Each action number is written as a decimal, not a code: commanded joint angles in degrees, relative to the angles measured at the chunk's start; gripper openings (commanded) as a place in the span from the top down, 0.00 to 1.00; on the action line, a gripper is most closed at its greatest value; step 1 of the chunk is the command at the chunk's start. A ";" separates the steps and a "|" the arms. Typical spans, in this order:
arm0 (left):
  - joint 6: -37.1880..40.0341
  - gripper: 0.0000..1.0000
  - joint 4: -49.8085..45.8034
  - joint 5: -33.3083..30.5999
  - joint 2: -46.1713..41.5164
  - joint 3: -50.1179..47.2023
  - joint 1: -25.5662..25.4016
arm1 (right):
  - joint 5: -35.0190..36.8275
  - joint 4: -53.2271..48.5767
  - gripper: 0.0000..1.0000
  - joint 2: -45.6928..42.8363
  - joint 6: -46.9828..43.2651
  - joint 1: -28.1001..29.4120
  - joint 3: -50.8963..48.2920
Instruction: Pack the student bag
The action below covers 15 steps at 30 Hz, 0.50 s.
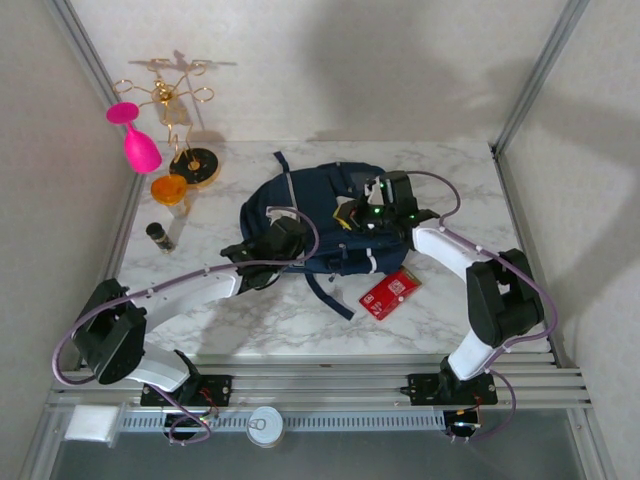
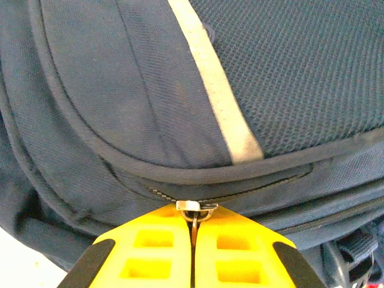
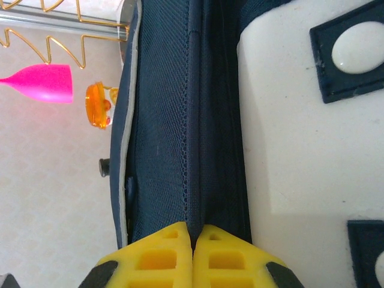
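Observation:
The navy-blue student bag (image 1: 310, 205) lies in the middle of the marble table. My left gripper (image 1: 283, 238) rests at its near left side. In the left wrist view its yellow fingers (image 2: 150, 246) are shut on the metal zipper pull (image 2: 195, 206) of a closed zip below a pale stripe (image 2: 216, 96). My right gripper (image 1: 372, 212) sits on the bag's right side. In the right wrist view it (image 3: 192, 229) is shut on a ridge of navy fabric (image 3: 204, 150) beside the pale grey patch (image 3: 300, 120).
A red card (image 1: 389, 293) lies just right of the bag's near edge. At the back left stand a pink goblet (image 1: 135, 138), a gold wire stand (image 1: 175, 100), an orange jar (image 1: 170, 188) and a small dark cylinder (image 1: 160, 235). A round tin (image 1: 266, 425) sits on the near rail.

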 commanded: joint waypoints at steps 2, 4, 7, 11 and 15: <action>1.98 1.00 -1.34 4.97 -2.12 -2.79 0.57 | -0.29 -2.76 1.00 0.00 -6.28 -5.96 6.54; 0.29 1.00 -0.24 5.67 -1.03 -1.48 -0.98 | -0.92 -2.35 1.00 1.29 -6.75 -6.83 7.87; -1.99 1.00 1.11 6.30 1.42 1.96 -5.10 | 0.25 -7.35 1.00 5.27 -11.24 -6.88 14.35; -6.85 1.00 -0.12 1.40 4.47 6.47 -6.90 | 1.27 -13.49 0.79 7.58 -14.54 -7.24 18.13; -8.41 1.00 0.21 -1.10 4.71 7.33 -6.73 | 6.27 -15.61 0.43 1.03 -14.49 -7.16 11.81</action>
